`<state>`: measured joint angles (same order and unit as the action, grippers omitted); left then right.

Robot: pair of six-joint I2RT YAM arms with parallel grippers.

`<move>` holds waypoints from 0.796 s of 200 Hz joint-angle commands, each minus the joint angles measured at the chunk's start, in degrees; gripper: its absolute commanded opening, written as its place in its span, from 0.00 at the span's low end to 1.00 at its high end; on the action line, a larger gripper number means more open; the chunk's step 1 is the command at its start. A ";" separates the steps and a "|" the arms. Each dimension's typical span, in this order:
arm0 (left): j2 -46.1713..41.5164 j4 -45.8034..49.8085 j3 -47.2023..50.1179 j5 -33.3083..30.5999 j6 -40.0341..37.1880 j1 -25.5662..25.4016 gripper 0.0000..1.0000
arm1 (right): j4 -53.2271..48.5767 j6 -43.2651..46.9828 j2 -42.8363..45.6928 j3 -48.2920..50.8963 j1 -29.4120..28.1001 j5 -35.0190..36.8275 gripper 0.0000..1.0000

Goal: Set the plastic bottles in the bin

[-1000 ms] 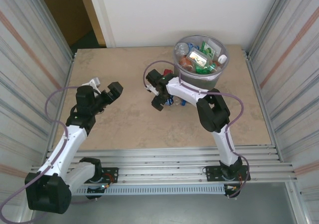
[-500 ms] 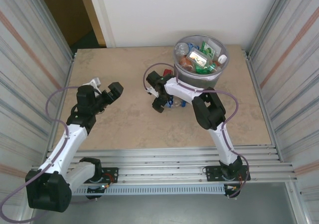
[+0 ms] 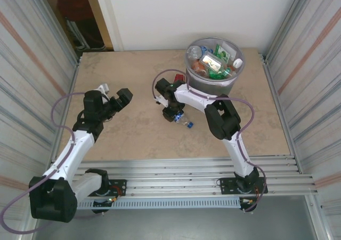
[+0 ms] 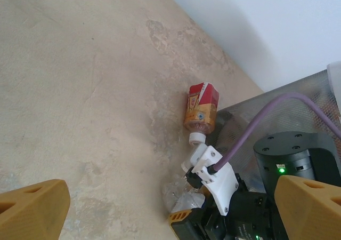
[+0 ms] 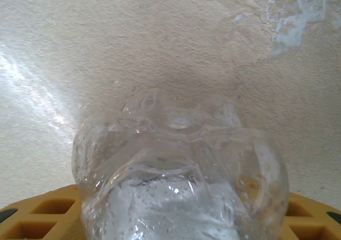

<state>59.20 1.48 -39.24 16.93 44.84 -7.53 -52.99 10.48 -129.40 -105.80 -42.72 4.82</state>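
A clear plastic bottle (image 3: 181, 119) with a blue cap lies on the table in front of the bin (image 3: 205, 83). My right gripper (image 3: 172, 113) is shut on it. In the right wrist view the crumpled bottle base (image 5: 178, 181) sits between my yellow fingers (image 5: 37, 216). A red-labelled bottle (image 4: 202, 108) with a white cap lies beside the bin wall (image 4: 298, 104), just past the right wrist. The bin holds several bottles. My left gripper (image 3: 113, 98) hovers open over the table's left half, far from both bottles.
Ribbed metal walls (image 3: 32, 69) close in both sides of the table. A doorway at the back left shows a person's legs (image 3: 80, 16). The right arm's purple cable (image 4: 266, 117) loops in front of the bin.
My right gripper has closed on the clear bottle, which shifted slightly toward the near edge. The left arm barely moved. Legs appeared in the doorway.
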 commanded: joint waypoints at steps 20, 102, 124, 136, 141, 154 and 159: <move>0.38 -0.62 -1.11 1.44 -0.78 0.59 0.99 | -2.71 -4.64 6.88 -4.27 -1.45 0.68 0.40; 2.38 0.73 -4.73 1.77 -3.55 0.94 0.99 | -8.81 -11.85 23.23 -16.05 -3.02 4.39 0.34; 3.71 1.06 -6.38 2.26 -4.22 0.93 0.99 | -10.69 -12.24 25.53 -20.58 -2.46 6.88 0.34; 4.32 1.04 -7.13 2.56 -4.48 0.94 0.99 | -11.36 -11.77 26.44 -23.17 -1.77 8.22 0.34; 4.62 1.17 -7.57 2.67 -4.62 0.94 0.99 | -11.59 -11.48 26.71 -24.31 -1.47 8.67 0.34; 5.28 1.40 -8.36 2.97 -5.13 0.89 0.99 | -12.02 -10.42 27.45 -27.01 -0.34 9.37 0.35; 5.46 1.65 -8.62 3.10 -5.28 0.94 0.99 | -12.06 -10.00 27.84 -27.90 0.19 9.69 0.35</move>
<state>64.01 2.13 -44.91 18.46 41.76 -7.07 -61.71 0.40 -103.35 -129.60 -44.56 10.92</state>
